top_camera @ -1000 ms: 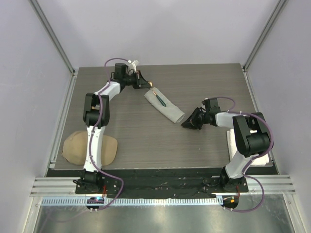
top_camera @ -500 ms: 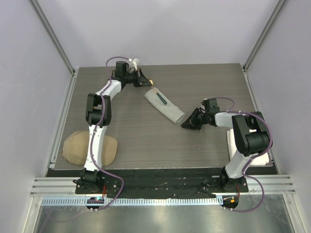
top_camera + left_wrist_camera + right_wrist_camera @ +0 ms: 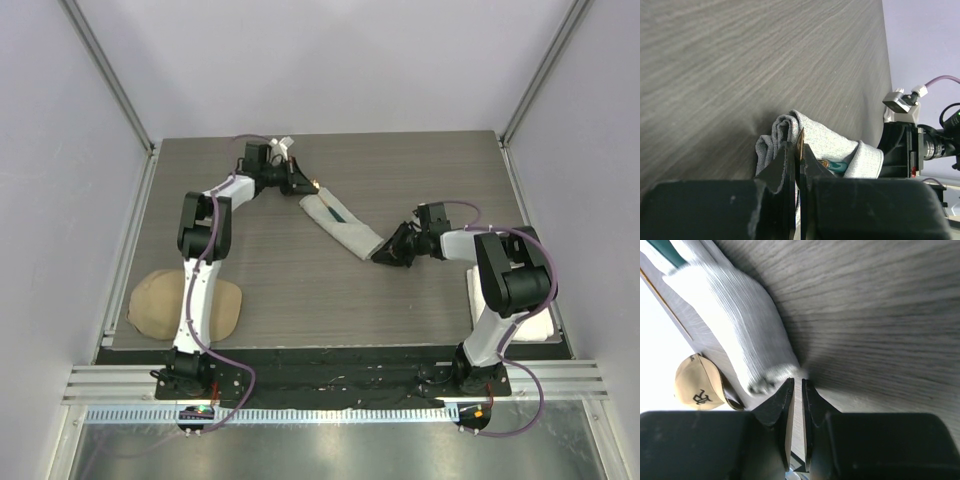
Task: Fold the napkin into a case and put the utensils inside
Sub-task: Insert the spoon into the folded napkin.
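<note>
While the tan cap sits at the left of the surface, the left fingers are farther back. They are shut tight on the gold spoon, right at the top end of the case. The grey case lies slanted in the middle, and a teal handle pokes out. The right fingers are at its other end, almost together. I cannot tell if they pinch the cloth.

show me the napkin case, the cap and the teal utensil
napkin case (image 3: 355, 236), top view, middle of the cloth
cap (image 3: 185, 303), top view, its crown
teal utensil (image 3: 336, 209), top view, its handle
</note>
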{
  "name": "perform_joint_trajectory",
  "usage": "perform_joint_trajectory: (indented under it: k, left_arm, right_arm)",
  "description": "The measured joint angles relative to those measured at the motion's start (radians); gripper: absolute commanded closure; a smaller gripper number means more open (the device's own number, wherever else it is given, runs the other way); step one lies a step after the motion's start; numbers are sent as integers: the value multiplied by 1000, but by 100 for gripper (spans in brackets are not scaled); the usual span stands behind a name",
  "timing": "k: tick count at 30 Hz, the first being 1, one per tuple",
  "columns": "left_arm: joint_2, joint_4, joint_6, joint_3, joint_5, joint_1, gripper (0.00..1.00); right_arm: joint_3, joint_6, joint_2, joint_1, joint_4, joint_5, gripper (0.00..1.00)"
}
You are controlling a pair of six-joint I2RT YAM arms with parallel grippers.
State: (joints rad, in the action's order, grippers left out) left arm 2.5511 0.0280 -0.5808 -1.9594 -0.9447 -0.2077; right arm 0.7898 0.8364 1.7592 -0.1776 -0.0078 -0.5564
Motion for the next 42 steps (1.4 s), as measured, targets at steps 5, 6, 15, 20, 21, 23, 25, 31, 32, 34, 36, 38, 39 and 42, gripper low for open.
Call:
perform_joint_trajectory:
  k: [5, 6, 15, 20, 21, 23, 25, 31, 32, 34, 36, 38, 39, 42]
  left_arm:
    - [-41, -62, -26, 78, 3, -19, 100]
    - [-47, -73, -30, 87, 6, -22, 100]
    - [-87, -103, -39, 123, 44, -43, 100]
    - [-101, -106, -37, 123, 56, -48, 100]
    - [-103, -106, -35, 123, 59, -48, 100]
    - [-103, -104, -34, 123, 63, -50, 100]
    - [-103, -97, -30, 123, 64, -50, 100]
    - [-103, -63, 2, 113, 71, -54, 100]
    - [-103, -58, 7, 112, 72, -55, 100]
    - [-103, -50, 14, 109, 74, -56, 100]
    - [-103, -37, 15, 100, 76, -56, 100]
    - [-103, -31, 15, 91, 81, -58, 100]
    - [-103, -30, 15, 87, 82, -58, 100]
    - [-103, -27, 15, 79, 88, -61, 100]
  right_arm:
    - [4, 22, 15, 0, 23, -5, 85]
    - [5, 24, 17, 0, 23, -5, 85]
    - [11, 15, 17, 0, 8, 3, 87]
    - [49, -54, -7, -3, -104, 60, 87]
    - [58, -79, -20, -3, -143, 82, 87]
    - [69, -113, -42, -3, -198, 110, 86]
    - [78, -158, -72, -3, -258, 135, 86]
    - [146, -257, -165, -5, -391, 154, 88]
    - [167, -266, -172, -5, -401, 152, 89]
    - [216, -284, -175, -9, -416, 141, 89]
    - [260, -296, -161, -18, -420, 125, 90]
    - [290, -304, -136, -30, -417, 105, 92]
    - [298, -305, -117, -37, -403, 91, 92]
    - [298, -306, -70, -48, -389, 63, 94]
